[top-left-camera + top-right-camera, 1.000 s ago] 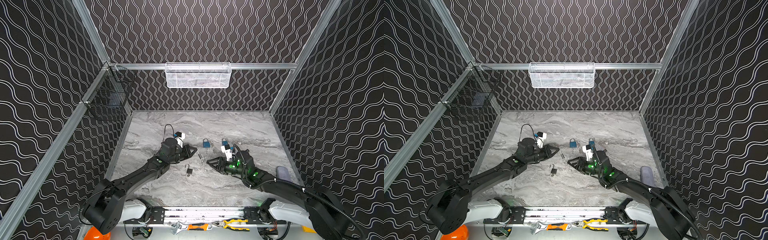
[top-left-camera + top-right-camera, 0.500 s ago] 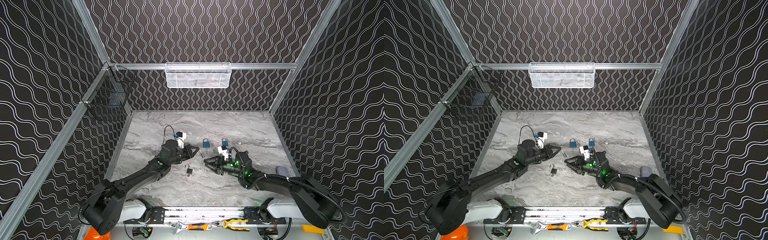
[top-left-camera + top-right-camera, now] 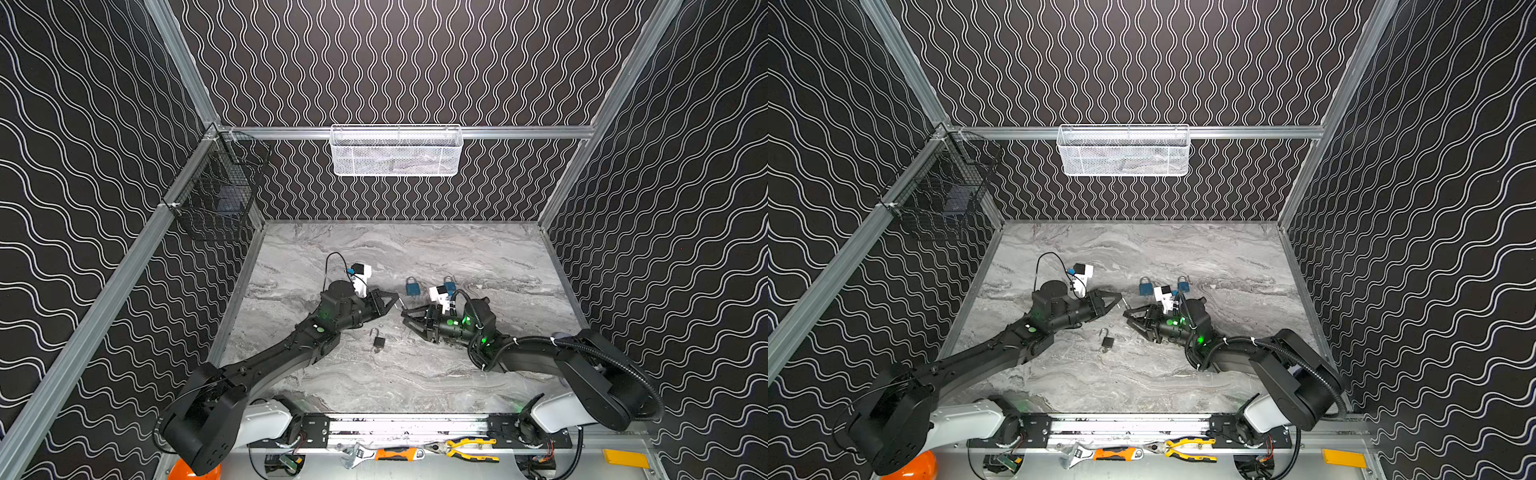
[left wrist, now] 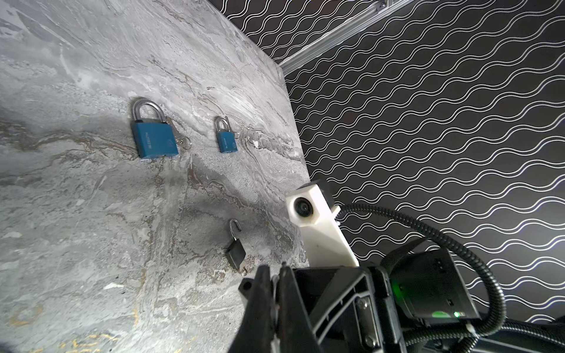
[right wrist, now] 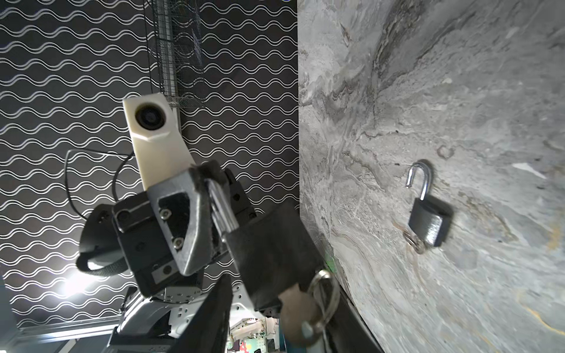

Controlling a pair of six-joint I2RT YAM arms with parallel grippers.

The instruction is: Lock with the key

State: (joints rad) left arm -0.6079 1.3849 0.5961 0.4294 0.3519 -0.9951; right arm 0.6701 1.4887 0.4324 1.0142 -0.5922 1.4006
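Left end effector (image 4: 274,270) pinching the dark boxy padlock (image 5: 269,253) by its silver shackle (image 5: 223,211), right end effector (image 3: 405,319) spread around the ringed metal key (image 5: 293,305).

A: How is the light?
B: Bright and even in both top views; shadows on the table (image 3: 415,374) are soft.
A: The wrist views?
B: Mixed. A white glare spot (image 5: 76,282) flares in the right one, the key (image 5: 221,207) glints, the key ring (image 5: 321,290) is a close blur. Lines on the wall (image 4: 458,122) bow toward the edges.
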